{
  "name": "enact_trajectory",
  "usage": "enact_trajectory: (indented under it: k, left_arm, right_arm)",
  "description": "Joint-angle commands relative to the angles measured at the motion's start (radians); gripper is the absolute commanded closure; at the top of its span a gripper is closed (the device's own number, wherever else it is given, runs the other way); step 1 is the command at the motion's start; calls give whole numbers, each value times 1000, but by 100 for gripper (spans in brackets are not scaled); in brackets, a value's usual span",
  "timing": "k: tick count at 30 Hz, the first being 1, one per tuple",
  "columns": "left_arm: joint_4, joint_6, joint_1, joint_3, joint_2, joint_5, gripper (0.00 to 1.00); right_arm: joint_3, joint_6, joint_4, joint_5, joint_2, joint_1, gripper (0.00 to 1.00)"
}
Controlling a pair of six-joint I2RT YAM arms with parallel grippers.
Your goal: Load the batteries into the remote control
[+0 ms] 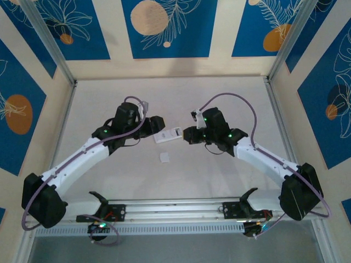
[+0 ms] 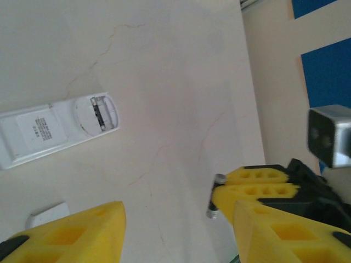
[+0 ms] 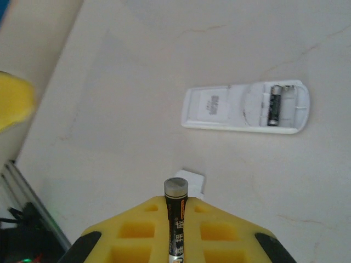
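Observation:
The white remote control (image 1: 168, 135) lies back up between both grippers, its battery compartment uncovered. One dark battery (image 3: 274, 105) sits in the compartment, as the left wrist view also shows (image 2: 98, 113). My right gripper (image 3: 176, 207) is shut on the second battery (image 3: 176, 224), held upright between its yellow pads above the table, short of the remote (image 3: 245, 108). That held battery (image 2: 215, 196) shows in the left wrist view too. My left gripper (image 2: 175, 235) is open and holds nothing, hovering beside the remote (image 2: 55, 129).
The small white square cover piece (image 1: 164, 158) lies on the table just in front of the remote, below the held battery (image 3: 190, 183). Metal frame rails (image 1: 66, 71) and patterned walls border the table. The arms' mounting rail (image 1: 175, 208) runs along the near edge.

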Motion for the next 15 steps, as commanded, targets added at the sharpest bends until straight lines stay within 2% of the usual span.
enact_trajectory:
  k: [1, 4, 7, 15]
  left_arm:
    - [-62, 31, -4, 20, -57, -39, 46]
    - [-124, 84, -3, 8, -83, -106, 46]
    - [-172, 115, -2, -4, -96, -151, 45]
    - [-162, 126, 3, -42, -97, -160, 41]
  right_arm:
    - [47, -81, -180, 143, 94, 26, 88]
    - [99, -59, -311, 281, 217, 57, 88]
    - [120, -43, -327, 368, 321, 104, 87]
    - [137, 31, -262, 409, 494, 137, 81]
